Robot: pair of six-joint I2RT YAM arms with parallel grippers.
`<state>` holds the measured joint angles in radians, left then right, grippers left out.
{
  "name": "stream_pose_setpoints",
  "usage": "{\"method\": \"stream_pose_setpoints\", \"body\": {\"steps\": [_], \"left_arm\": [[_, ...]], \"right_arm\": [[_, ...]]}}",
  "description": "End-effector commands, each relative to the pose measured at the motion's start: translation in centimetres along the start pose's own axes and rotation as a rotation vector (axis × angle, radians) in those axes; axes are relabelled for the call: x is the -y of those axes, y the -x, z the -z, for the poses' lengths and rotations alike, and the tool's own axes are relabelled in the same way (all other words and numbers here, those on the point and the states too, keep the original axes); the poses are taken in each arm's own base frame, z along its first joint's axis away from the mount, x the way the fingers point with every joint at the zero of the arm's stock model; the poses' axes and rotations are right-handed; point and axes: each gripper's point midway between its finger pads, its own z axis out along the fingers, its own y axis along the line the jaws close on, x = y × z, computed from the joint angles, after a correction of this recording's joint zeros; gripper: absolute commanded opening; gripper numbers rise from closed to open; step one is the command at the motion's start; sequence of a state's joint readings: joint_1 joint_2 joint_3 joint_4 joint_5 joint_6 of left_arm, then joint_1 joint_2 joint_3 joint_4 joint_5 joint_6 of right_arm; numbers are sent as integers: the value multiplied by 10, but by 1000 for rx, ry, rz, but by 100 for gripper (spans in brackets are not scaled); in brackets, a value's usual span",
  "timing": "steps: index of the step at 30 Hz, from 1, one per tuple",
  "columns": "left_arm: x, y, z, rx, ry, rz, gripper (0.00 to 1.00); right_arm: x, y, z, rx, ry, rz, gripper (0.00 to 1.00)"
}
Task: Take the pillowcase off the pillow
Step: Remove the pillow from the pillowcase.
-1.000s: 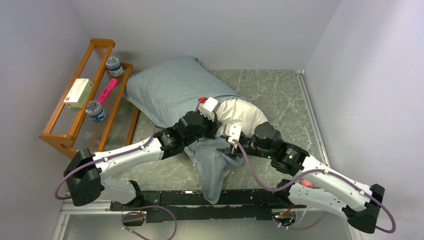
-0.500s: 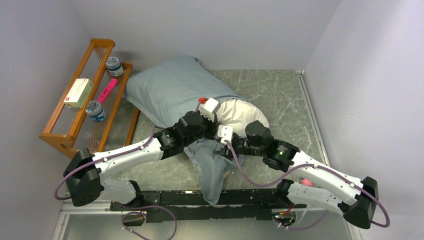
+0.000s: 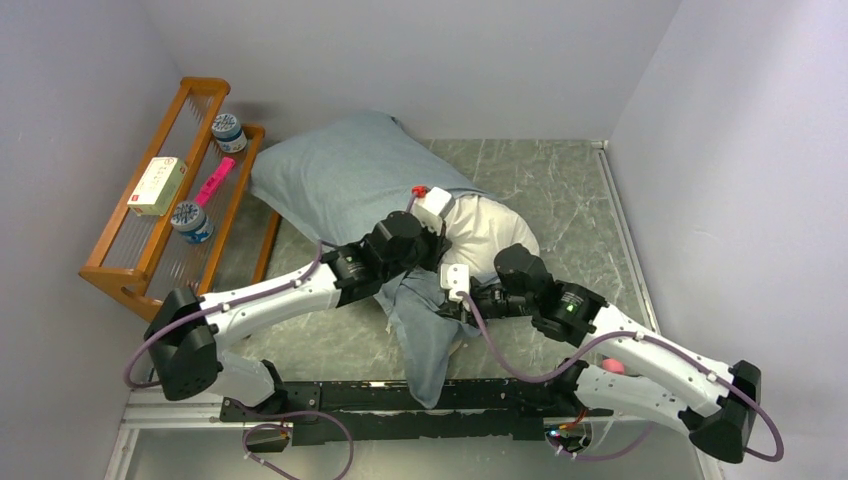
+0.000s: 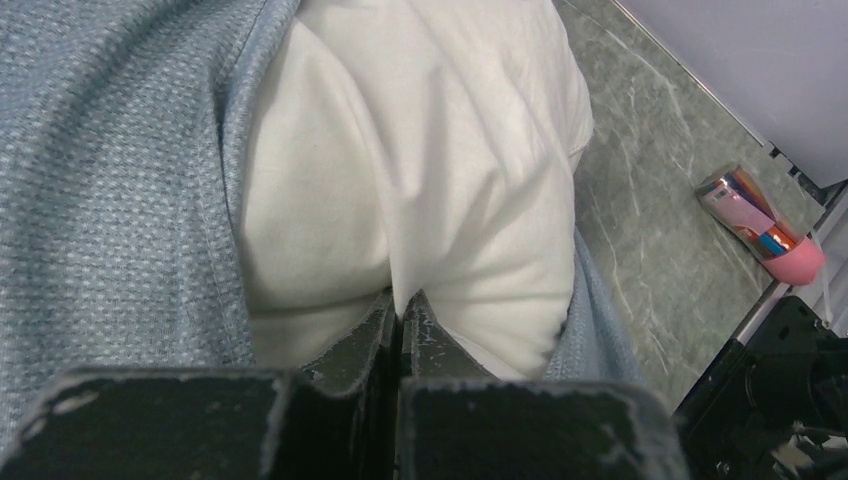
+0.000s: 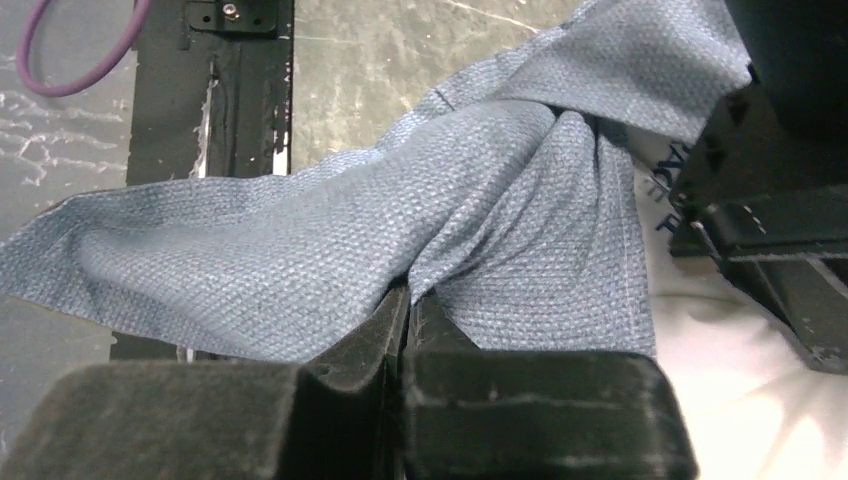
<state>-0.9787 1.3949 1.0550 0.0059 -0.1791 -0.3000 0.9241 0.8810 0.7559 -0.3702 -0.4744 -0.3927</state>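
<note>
The grey-blue pillowcase (image 3: 335,180) covers the far left part of the white pillow (image 3: 490,225), whose near right end sticks out bare. A loose flap of the pillowcase (image 3: 425,335) trails toward the table's near edge. My left gripper (image 3: 442,232) is shut, pinching a fold of the pillow (image 4: 420,150) between its fingertips (image 4: 385,315), with the pillowcase hem (image 4: 110,180) at its left. My right gripper (image 3: 447,302) is shut on a bunched fold of the pillowcase (image 5: 300,250). White pillow cloth (image 5: 730,390) with dark lettering shows at its right.
A wooden rack (image 3: 110,265) stands at the left with two jars, a box and a pink item on it. A pink and metallic bottle (image 4: 762,225) lies on the green marbled table near the right arm's base. A black rail (image 3: 330,395) runs along the near edge.
The right gripper moved down onto the pillowcase flap and went from open to shut on it. The left gripper shifted slightly right and away, still pinching the pillow.
</note>
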Motion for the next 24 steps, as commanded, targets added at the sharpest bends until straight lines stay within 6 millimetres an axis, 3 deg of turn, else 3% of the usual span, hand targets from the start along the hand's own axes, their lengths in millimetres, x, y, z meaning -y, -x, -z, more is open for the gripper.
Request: {"method": "stream_pose_setpoints", "body": {"steps": [1, 9, 14, 18, 21, 24], "left_arm": [[-11, 68, -17, 187, 74, 10, 5], [-19, 97, -27, 232, 107, 11, 5], [-35, 104, -31, 245, 130, 41, 5], [-34, 105, -31, 245, 113, 41, 5], [-31, 99, -28, 242, 86, 34, 5], [-26, 92, -22, 234, 49, 26, 5]], "right_arm": [[-27, 16, 14, 34, 117, -22, 0], [-44, 8, 21, 25, 168, -75, 0], [-53, 3, 22, 24, 200, -101, 0], [-53, 3, 21, 23, 202, -103, 0], [-45, 8, 20, 36, 167, -77, 2], [-19, 28, 21, 86, 44, -4, 15]]}}
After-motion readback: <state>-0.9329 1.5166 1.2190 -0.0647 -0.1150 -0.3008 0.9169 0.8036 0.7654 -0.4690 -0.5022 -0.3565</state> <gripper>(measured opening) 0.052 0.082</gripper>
